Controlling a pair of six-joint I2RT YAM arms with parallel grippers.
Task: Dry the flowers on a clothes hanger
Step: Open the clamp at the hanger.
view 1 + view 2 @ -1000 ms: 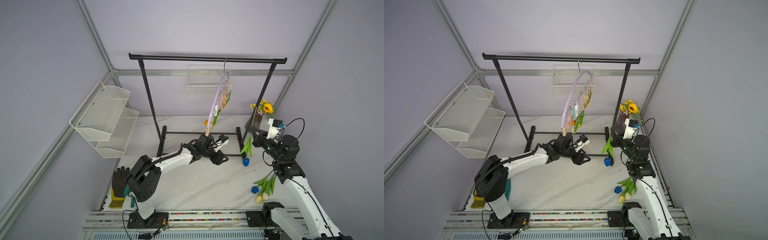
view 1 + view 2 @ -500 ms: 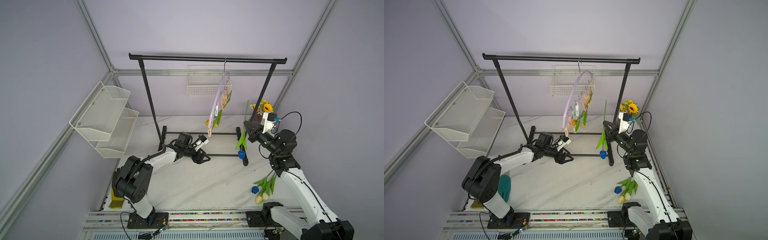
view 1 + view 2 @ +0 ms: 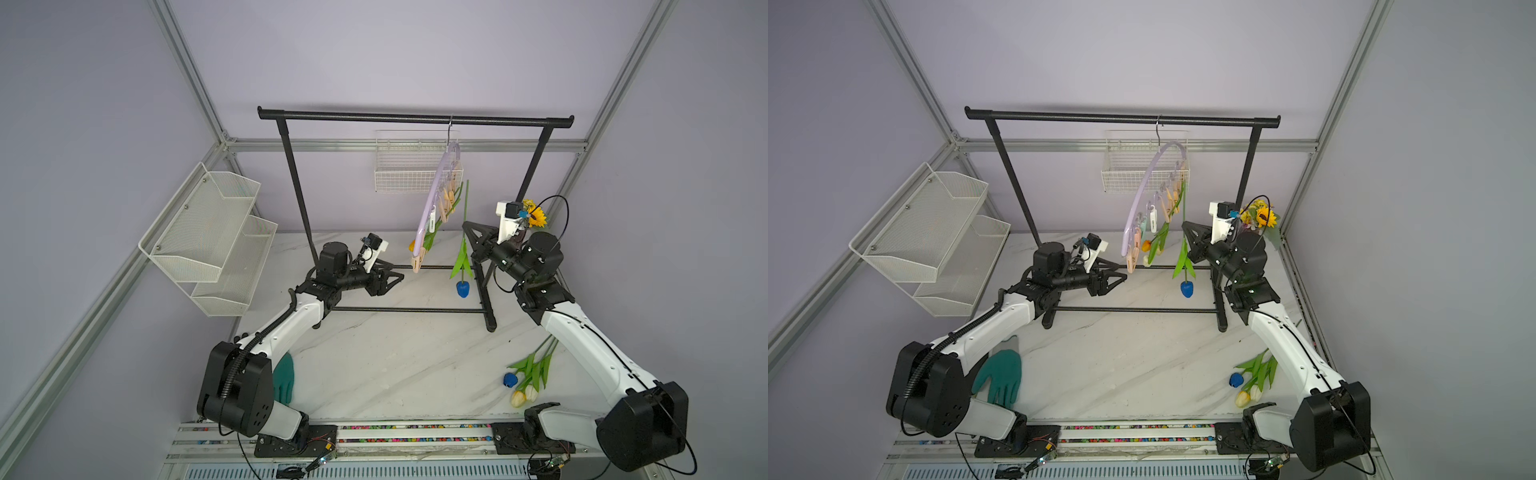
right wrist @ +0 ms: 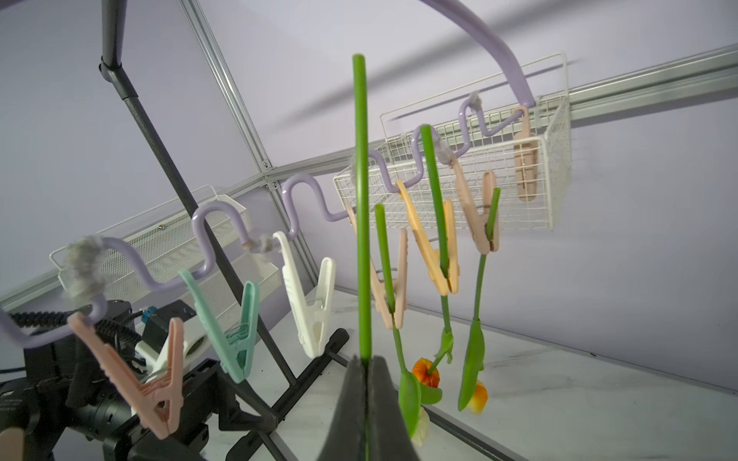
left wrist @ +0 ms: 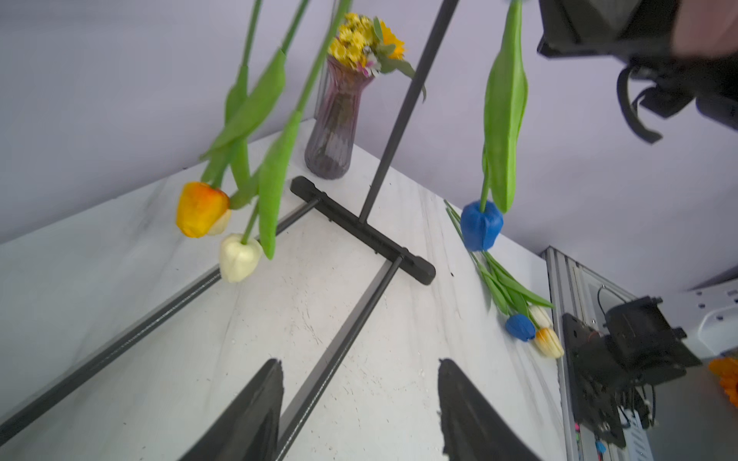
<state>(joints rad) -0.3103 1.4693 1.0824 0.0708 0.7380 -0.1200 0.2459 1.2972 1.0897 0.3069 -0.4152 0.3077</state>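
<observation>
My right gripper (image 4: 365, 361) is clamped tight on the stem of a blue tulip (image 4: 361, 199). Jaws are pressed together w/ only the green stalk btwn them; the stem stands upright above the fingers and the blue head (image 3: 462, 289) hangs below, clear of the table (image 3: 395, 353). Just past the stem tip is the clothes hanger (image 4: 303, 187), lilac and wavy, hooked on the black garment rack (image 3: 415, 118) and slanting down away from me. Three pins right behind my stem already hold tulips upside-down, e.g. the peach pin (image 4: 435, 247); their orange head (image 5: 201, 209) and cream head (image 5: 239, 257) dangle below my gripper's level. Further along the hanger, toward my other arm, the white pin (image 4: 307, 295), mint pin (image 4: 227, 319) and pink pin (image 4: 131, 375) hang free. My left gripper (image 5: 359, 363) is open w/ nothing btwn the fingers, held low over the rack's floor bars, near the hanger's low end and pointed toward the blue head. Behind my right gripper, down on the table by that arm's base, lie the loose tulips (image 3: 528, 374): blue, cream and yellow heads, stems fanned together. A sunflower vase (image 5: 337, 119) sits in the corner beside my right wrist. A teal glove (image 3: 1000, 378) lies by the left arm's base, and wire baskets (image 3: 208, 232) hang on the wall beyond that arm.
</observation>
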